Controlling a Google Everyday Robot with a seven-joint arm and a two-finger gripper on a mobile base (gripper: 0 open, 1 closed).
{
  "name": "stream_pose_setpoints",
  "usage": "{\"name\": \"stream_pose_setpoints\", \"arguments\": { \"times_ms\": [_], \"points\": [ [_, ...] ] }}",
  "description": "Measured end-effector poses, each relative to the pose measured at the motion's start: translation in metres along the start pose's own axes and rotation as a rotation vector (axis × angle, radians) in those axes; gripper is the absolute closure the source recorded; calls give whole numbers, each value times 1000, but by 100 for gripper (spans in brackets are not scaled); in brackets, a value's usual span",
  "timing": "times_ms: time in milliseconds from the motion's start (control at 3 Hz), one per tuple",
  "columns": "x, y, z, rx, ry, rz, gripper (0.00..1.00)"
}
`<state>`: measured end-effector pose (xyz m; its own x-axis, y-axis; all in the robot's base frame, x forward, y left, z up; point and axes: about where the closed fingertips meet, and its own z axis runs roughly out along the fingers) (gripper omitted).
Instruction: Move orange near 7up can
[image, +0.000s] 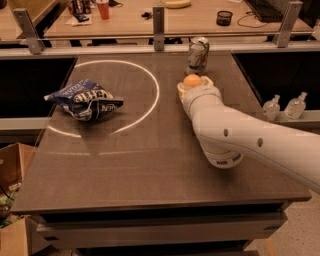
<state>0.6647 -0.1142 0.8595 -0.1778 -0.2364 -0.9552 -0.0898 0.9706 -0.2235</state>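
Note:
The orange (191, 80) is a small round fruit held between the pale fingers of my gripper (193, 84), just above the dark table. The gripper is shut on it. The 7up can (197, 55), silvery with green, stands upright at the table's far edge, a short way beyond and slightly right of the orange. My white arm (235, 132) reaches in from the lower right and hides the table beneath it.
A blue chip bag (84, 99) lies at the left, on a white circle (150, 95) marked on the table (140, 165). Metal rail posts (159, 26) stand behind. Two small bottles (284, 106) stand off the right edge. A red cup (103, 8) and a banana (177, 4) are on the far counter.

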Motion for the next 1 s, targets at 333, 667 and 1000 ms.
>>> {"name": "stream_pose_setpoints", "arguments": {
  "times_ms": [333,667,1000],
  "points": [
    [-2,-13,23,61,10,14,100],
    [1,-25,43,101,31,24,100],
    [0,-25,44,103,31,25,84]
  ]
}}
